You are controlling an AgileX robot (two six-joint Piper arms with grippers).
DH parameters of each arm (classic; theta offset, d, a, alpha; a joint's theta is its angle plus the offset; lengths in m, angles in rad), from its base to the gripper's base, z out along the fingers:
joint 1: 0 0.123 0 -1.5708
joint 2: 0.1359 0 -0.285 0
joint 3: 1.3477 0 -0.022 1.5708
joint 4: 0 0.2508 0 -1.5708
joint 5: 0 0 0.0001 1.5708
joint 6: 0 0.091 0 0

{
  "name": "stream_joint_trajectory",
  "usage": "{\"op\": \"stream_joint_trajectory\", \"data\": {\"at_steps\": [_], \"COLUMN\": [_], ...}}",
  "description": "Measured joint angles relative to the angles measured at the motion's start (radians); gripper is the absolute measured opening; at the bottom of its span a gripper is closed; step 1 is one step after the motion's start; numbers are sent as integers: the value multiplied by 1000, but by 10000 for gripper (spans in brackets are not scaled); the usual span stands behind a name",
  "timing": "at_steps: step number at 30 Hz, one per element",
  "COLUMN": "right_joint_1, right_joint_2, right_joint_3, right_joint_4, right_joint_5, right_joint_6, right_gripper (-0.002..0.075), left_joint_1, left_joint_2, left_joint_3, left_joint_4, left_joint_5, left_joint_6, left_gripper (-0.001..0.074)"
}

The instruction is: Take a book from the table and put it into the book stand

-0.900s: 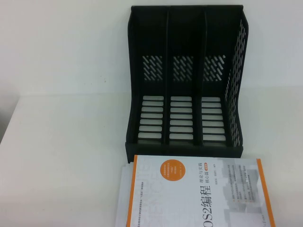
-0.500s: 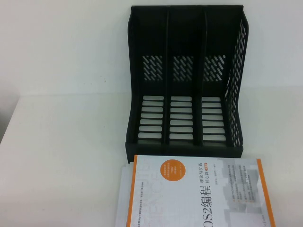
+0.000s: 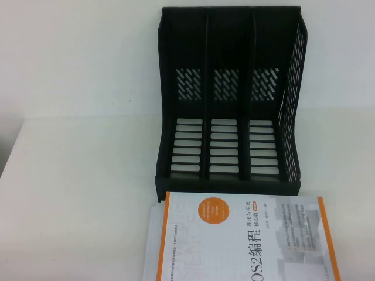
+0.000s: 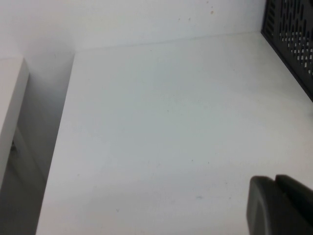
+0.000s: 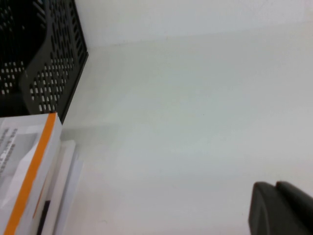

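The white book (image 3: 252, 240) with orange border strips and black "ROS2" text lies flat on the white table (image 3: 76, 193), at the front, just before the black book stand (image 3: 228, 99). Its orange edge shows in the right wrist view (image 5: 29, 171). The stand's three slots hold nothing. My left gripper (image 4: 275, 182) is shut and empty over bare table left of the stand (image 4: 291, 34). My right gripper (image 5: 275, 188) is shut and empty over bare table right of the stand (image 5: 44, 58). Neither gripper shows in the high view.
A second pale book or stack (image 3: 153, 240) lies under the white book, sticking out on its left; it also shows in the right wrist view (image 5: 63, 196). The table's left edge (image 4: 58, 147) drops off beside a white ledge (image 4: 12, 107).
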Motion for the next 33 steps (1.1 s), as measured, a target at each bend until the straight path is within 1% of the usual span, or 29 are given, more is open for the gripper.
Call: {"op": "stream_joint_trajectory", "data": {"at_steps": [13, 16, 19, 22, 27, 29, 33], "right_joint_1": [0, 0, 0, 0, 0, 0, 0], "right_joint_2": [0, 0, 0, 0, 0, 0, 0], "right_joint_3": [0, 0, 2, 11, 11, 11, 11], "right_joint_4": [-10, -19, -19, -24, -26, -26, -26], "right_joint_5": [0, 0, -22, -143, -475, -593, -700], "right_joint_6": [0, 0, 0, 0, 0, 0, 0], "right_gripper": [-3, -3, -3, -3, -3, -3, -3], "left_joint_1": [-1, -4, -4, -5, -5, -5, -5], "left_joint_2": [0, 0, 0, 0, 0, 0, 0], "left_joint_3": [0, 2, 6, 6, 6, 6, 6], "left_joint_4": [11, 13, 15, 15, 15, 15, 12], "left_joint_5": [-3, -44, -146, -331, -631, -716, -818], "left_joint_6": [0, 0, 0, 0, 0, 0, 0], "left_gripper": [-4, -4, -4, -4, -4, -4, -4]}}
